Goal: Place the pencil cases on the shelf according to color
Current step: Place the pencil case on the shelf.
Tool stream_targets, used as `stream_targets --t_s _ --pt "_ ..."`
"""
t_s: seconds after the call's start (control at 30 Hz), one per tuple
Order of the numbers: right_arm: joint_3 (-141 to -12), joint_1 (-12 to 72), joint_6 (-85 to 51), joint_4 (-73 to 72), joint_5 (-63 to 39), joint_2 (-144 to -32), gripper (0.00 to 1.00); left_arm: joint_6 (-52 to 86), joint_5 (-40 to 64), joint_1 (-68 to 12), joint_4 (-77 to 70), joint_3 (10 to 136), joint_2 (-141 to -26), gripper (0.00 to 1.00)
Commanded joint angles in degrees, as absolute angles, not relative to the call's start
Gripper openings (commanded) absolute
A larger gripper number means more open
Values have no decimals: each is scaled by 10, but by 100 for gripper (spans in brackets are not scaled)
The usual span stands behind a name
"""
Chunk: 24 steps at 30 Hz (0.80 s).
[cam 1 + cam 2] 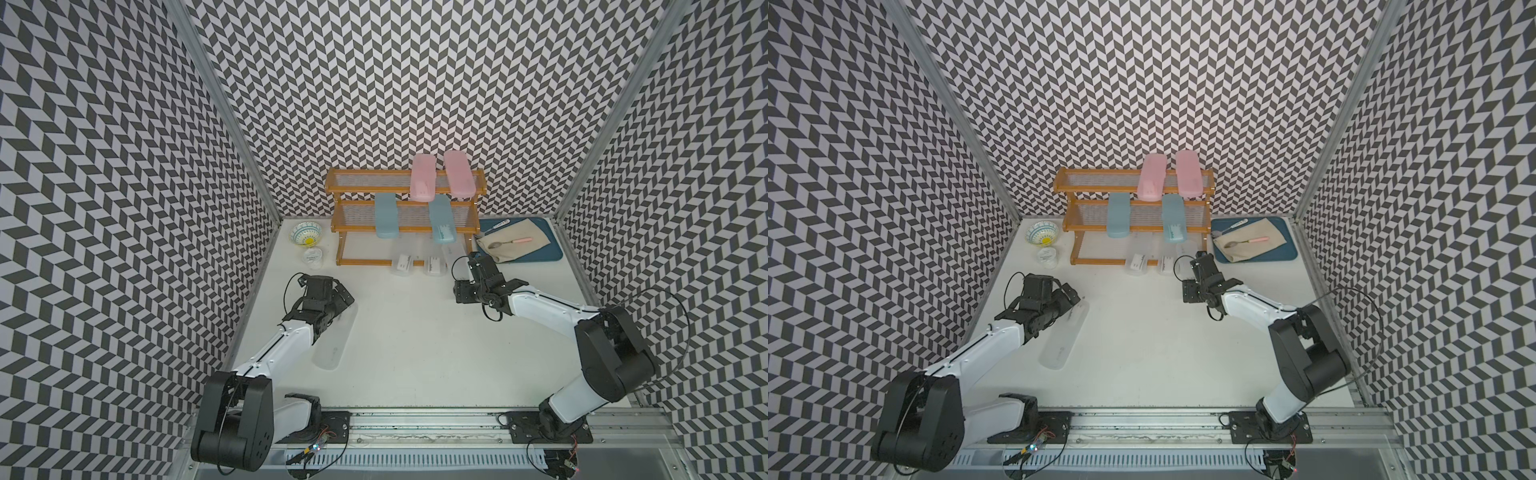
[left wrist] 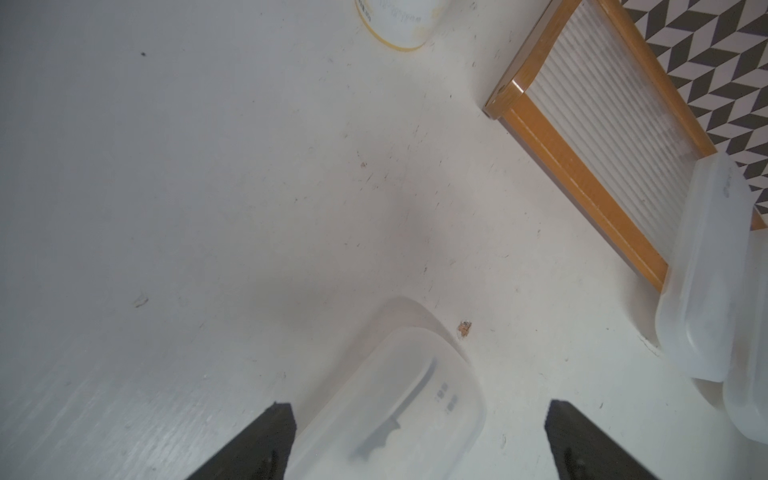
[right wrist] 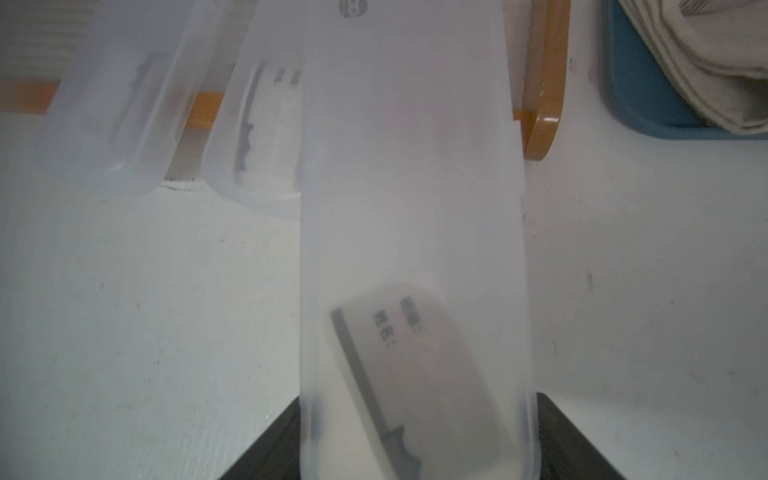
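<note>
The right fingers [image 3: 276, 453] clamp a frosted clear pencil case [image 3: 411, 208] across its width. Its long axis runs straight ahead of them, the far end crossing the shelf [image 3: 544, 124] front rail. The left fingers [image 2: 266, 444] stand wide. A second clear case [image 2: 386, 399] lies flat on the table [image 2: 208, 208] between them, its rounded end pointing forward.

The white worktop [image 1: 415, 353] carries the shelf [image 1: 365, 180] at its far edge. Left of the shelf sit a bowl [image 1: 306, 233] and a cup [image 1: 312, 255]; right of it a tray [image 1: 555, 246]; before it, leftward, one clear case [image 1: 336, 340] lies flat.
</note>
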<state>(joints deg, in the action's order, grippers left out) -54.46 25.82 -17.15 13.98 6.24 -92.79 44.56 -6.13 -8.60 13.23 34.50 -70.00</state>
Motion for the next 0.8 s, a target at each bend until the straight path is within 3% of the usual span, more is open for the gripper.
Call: stream_targets --t_s 0.0,0.53,0.77 --pt "-570 243 -168 97 76 -944 50 435 -60 -84 122 363 -707 99" --pt "-676 221 -194 95 93 -1065 47 411 -54 -78 107 366 -735 99" --pt "-698 221 -218 87 48 -1099 47 410 -41 -74 97 357 -742 99"
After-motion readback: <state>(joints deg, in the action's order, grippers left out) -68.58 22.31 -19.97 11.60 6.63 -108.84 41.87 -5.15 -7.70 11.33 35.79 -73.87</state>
